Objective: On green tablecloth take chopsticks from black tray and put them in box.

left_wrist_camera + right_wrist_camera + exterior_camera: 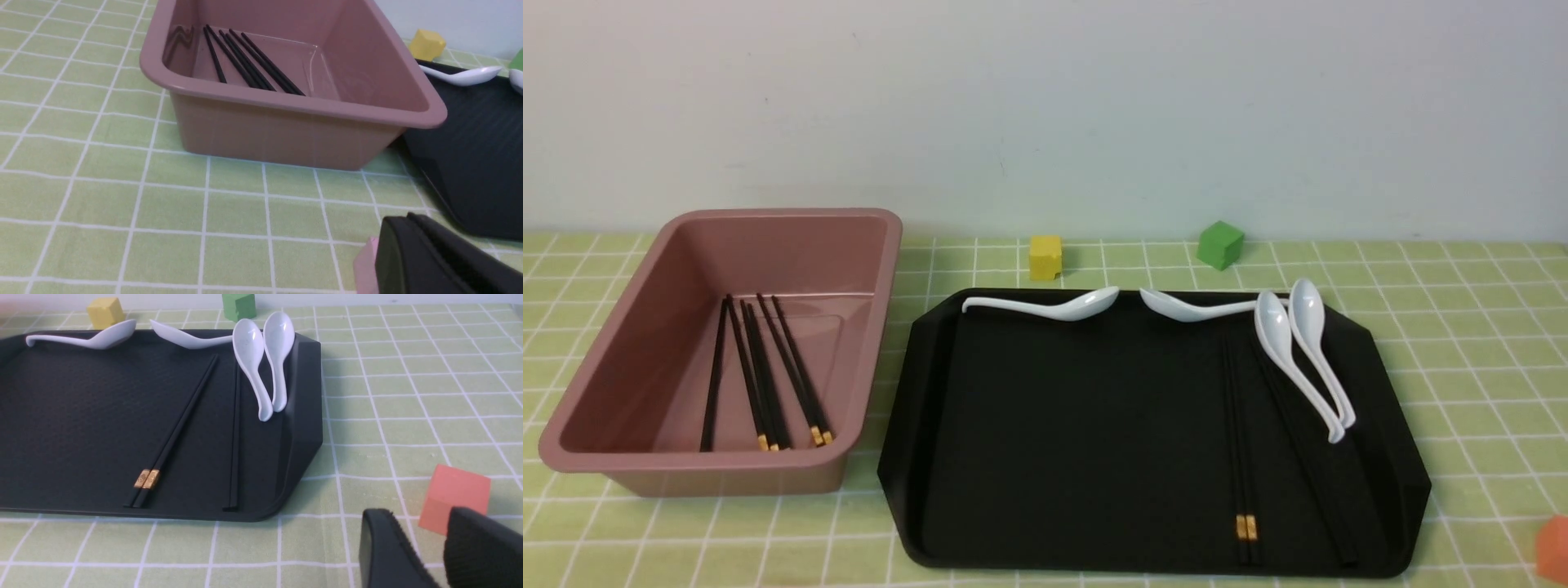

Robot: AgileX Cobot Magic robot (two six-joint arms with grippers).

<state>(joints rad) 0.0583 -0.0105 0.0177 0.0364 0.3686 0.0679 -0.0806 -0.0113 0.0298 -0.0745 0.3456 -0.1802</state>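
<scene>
Several black chopsticks (756,371) lie in the dusty-pink box (721,463), ahead of the left gripper (404,219), whose fingertips meet with nothing between them. The right gripper (421,513) is parted and empty; ahead and to its left is the black tray (1086,425), holding a gold-banded pair (1240,457) and, beside it, more dark chopsticks (1307,457), perhaps another pair. The task looks well past half done, with those sticks left to move; the white spoons (1282,339) should stay. The front view shows neither gripper, but does show gold bands in the box, which its near wall hides from the left wrist view. Only that wrist view shows a pink block (366,261), just beside the left fingertips.
</scene>
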